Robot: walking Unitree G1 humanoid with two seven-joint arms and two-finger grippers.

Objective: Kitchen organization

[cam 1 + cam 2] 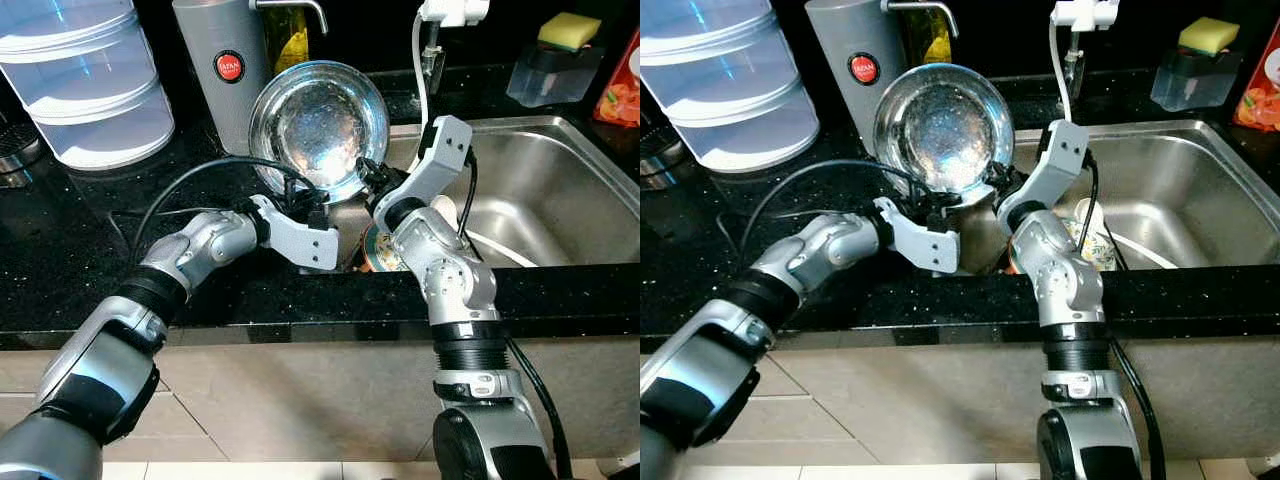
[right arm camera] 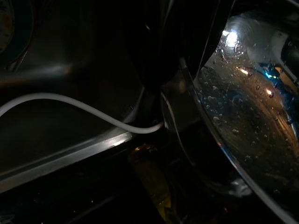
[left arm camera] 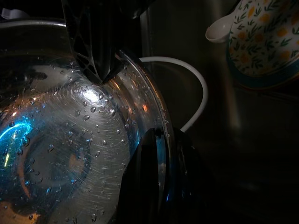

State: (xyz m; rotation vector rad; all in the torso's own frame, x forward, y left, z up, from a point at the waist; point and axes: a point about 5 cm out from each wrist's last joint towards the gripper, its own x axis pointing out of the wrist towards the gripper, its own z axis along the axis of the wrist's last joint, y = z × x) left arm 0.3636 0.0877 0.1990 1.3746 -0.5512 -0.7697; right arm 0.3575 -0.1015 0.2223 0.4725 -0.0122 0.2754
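Wet steel bowl (image 1: 318, 125) held tilted on edge above counter (image 1: 90, 235) at sink's (image 1: 560, 190) left rim, in front of thermos (image 1: 215, 60). Left gripper (image 1: 318, 205) closed on bowl's lower rim; right gripper (image 1: 372, 180) pinches rim from sink side. Judgement: keep both grips firm, slippery metal; move arms together, avoid white hose (image 3: 196, 84) and floral dish (image 3: 264, 42) in sink.

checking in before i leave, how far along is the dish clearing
Midway. The wet steel bowl is out of the sink, tilted on edge, with both the left tool and right tool at its rim. Still in the sink: a floral dish and a white spoon.
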